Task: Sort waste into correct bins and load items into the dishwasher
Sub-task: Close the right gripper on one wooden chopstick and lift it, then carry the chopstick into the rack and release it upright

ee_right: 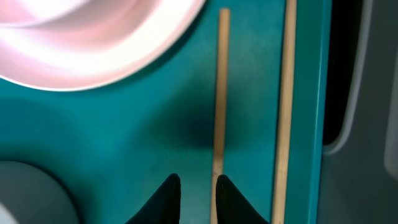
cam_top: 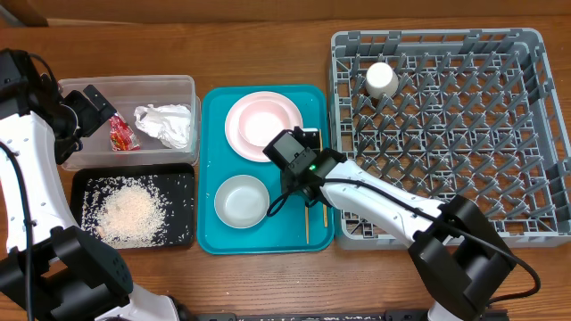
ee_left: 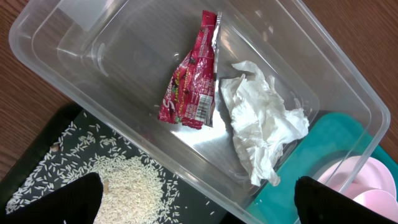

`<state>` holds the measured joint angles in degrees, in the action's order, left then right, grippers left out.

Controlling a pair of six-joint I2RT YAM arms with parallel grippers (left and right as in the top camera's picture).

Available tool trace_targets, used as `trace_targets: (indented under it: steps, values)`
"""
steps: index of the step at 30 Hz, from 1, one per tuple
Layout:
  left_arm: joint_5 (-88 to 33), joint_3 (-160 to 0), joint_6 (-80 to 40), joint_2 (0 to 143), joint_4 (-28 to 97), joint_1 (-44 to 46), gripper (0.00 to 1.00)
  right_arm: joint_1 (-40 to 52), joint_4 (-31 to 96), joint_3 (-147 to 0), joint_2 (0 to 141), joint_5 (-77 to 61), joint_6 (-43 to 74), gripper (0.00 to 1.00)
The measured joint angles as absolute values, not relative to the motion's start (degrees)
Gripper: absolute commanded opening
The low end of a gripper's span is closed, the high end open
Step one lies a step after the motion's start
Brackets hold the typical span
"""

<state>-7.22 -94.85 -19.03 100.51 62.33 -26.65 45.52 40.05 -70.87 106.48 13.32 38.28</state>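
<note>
The red wrapper (ee_left: pixel 189 93) carries small print, too blurred to read. It lies beside the white napkin (ee_left: pixel 261 127) in the clear tub (ee_left: pixel 74 56). The left hand (ee_left: pixel 199 202) hangs wide above them. The right hand (ee_right: pixel 198 199) is narrow at one chopstick (ee_right: pixel 219 93) on the teal tray (ee_right: pixel 124 143); I cannot tell whether it grips. Rice (ee_left: pixel 130 186) fills the black tray (cam_top: pixel 183 178).

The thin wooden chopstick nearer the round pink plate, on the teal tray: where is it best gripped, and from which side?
Grip this thin wooden chopstick near its middle, from straight above, the right claw closing across its width. It lies flat on the teal tray, and the second chopstick lies parallel but apart, probably leaving room for a finger.
</note>
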Motion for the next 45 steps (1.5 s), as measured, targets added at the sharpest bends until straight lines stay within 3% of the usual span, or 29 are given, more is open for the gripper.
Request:
trace_targets:
  steps: [17, 25, 31, 45]
  values:
    - [-7.2, -94.8, -19.0, 100.5, 62.3, -26.7, 1.00, 45.4, 37.7, -68.0, 107.6, 13.5, 40.2, 0.20]
    - [-7.2, -94.8, -19.0, 100.5, 62.3, -26.7, 1.00, 45.4, 36.2, -67.9, 110.3, 13.5, 40.5, 0.05]
    - [-7.2, -94.8, -19.0, 100.5, 62.3, -26.7, 1.00, 45.4, 35.7, -67.9, 110.3, 13.5, 40.5, 0.04]
    - [-7.2, -94.8, -19.0, 100.5, 62.3, -26.7, 1.00, 45.4, 52.7, -85.5, 106.8, 15.9, 38.5, 0.04]
